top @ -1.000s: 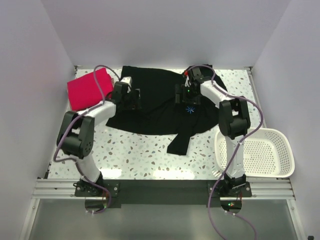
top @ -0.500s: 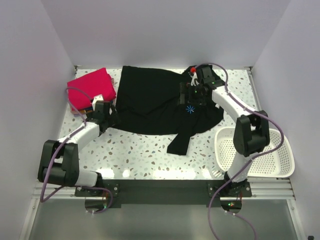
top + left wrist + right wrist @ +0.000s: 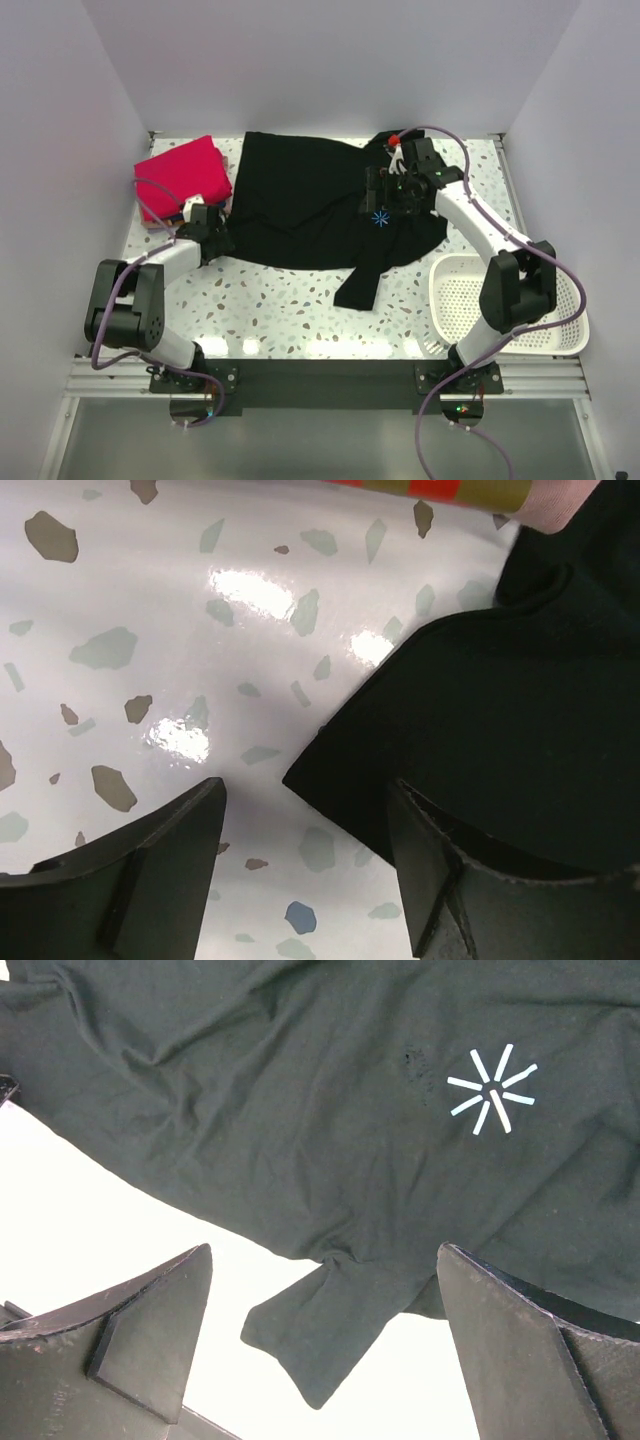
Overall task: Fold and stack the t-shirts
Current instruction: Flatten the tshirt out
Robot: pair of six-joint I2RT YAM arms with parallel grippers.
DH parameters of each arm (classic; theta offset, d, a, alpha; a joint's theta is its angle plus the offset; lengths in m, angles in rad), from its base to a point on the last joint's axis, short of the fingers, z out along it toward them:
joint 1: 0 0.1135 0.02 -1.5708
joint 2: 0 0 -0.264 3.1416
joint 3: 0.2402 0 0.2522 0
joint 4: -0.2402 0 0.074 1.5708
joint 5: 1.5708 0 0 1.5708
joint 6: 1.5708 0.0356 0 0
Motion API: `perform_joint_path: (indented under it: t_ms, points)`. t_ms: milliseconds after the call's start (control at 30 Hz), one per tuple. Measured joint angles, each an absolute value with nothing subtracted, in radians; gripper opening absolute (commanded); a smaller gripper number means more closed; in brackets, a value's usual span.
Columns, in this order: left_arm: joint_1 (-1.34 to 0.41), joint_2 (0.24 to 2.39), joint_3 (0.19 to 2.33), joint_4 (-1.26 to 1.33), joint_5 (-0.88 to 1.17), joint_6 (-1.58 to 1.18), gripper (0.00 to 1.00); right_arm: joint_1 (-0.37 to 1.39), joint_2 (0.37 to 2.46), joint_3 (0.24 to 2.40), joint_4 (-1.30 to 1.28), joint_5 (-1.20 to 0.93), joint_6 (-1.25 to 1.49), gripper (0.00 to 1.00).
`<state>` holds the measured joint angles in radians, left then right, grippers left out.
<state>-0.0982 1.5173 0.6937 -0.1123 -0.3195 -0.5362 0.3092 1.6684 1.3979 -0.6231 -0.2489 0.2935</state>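
A black t-shirt (image 3: pixel 300 200) lies spread flat at the back middle of the table, its light-blue star mark (image 3: pixel 380 218) to the right and one sleeve (image 3: pixel 358 285) pointing toward me. A pinkish-red folded shirt (image 3: pixel 180 175) sits at the back left on coloured ones (image 3: pixel 160 217). My left gripper (image 3: pixel 221 242) is open, low at the black shirt's near left corner (image 3: pixel 300 777), which lies between its fingers (image 3: pixel 160 870). My right gripper (image 3: pixel 380 200) is open and empty above the shirt by the star mark (image 3: pixel 492 1088), with the sleeve (image 3: pixel 320 1345) below it.
A white mesh basket (image 3: pixel 520 305) stands at the front right beside the right arm. White walls close the table at back and sides. A striped orange and olive cloth edge (image 3: pixel 440 490) shows at the top of the left wrist view. Speckled tabletop (image 3: pixel 280 310) lies in front.
My left arm has swung back from over the black shirt's left side to its near left corner and dropped low. My right gripper has shifted slightly to the right above the star mark.
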Motion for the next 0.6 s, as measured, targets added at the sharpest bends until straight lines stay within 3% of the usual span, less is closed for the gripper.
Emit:
perform_joint_path:
  t_ms: [267,367,500,600]
  points:
    - [-0.095,1.541,0.696,-0.057,-0.315,-0.527,0.45,0.309,1.66,1.382,-0.627,-0.245,0.291,0.97]
    - [-0.091,1.556,0.704,-0.04,-0.308,-0.516,0.31,0.309,1.66,1.382,-0.627,-0.245,0.291,0.97]
    - [-0.087,1.563,0.71,-0.032,-0.288,-0.509,0.05,0.309,1.659,1.381,-0.629,-0.242,0.29,0.97]
    - [-0.086,1.563,0.712,-0.033,-0.274,-0.504,0.0,0.309,1.647,1.371,-0.633,-0.226,0.287,0.97]
